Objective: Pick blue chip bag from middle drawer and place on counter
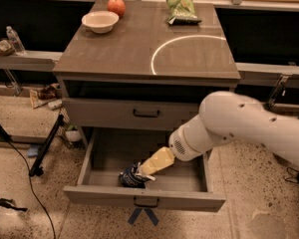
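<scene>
Claw (148, 168), a cream-coloured piece at the end of the white arm (239, 126), slants down into the open middle drawer (144, 197) with its tip against the blue chip bag (130, 177). The tip merges with the bag's crumpled foil, so I cannot tell whether the claw is released or clenched on it. The bag lies near the drawer's front, just behind the front panel and a little left of the handle; that panel hides its lower edge. The arm's bulky white shell covers the drawer's right rear corner and is cut off at the right edge of the view. Above, the upper drawer (119, 114) is closed. On the surface (114, 59), marked with 1 white arc (157, 54), a bowl (100, 20) and a red fruit (116, 6) sit toward the far left, and a green chip bag (181, 9) lies at the far edge, right of centre. Blue tape (143, 215) on the floor is partly hidden under the drawer front.
</scene>
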`<action>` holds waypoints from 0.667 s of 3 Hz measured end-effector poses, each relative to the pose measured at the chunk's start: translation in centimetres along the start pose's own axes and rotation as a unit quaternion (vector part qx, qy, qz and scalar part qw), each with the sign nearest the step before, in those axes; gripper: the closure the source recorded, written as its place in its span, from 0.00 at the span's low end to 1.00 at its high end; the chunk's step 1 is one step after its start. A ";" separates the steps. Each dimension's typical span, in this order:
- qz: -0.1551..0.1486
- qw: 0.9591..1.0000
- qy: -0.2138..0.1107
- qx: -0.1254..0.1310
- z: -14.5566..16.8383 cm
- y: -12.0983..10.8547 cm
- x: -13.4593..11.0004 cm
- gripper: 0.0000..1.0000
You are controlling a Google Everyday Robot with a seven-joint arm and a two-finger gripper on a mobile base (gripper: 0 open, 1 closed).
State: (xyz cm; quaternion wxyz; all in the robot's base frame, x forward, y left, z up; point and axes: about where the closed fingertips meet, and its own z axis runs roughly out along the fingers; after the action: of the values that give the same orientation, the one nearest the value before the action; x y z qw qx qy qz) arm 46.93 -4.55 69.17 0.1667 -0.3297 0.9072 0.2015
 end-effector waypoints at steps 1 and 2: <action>0.035 0.999 -0.022 0.015 7.3 -1.1 -0.5 0.00; 0.024 0.997 -0.019 0.065 11.7 -3.4 0.0 0.00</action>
State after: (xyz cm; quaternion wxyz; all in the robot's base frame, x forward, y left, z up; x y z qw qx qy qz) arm 51.16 -1.36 58.23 0.2003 -0.2924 0.9226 0.1520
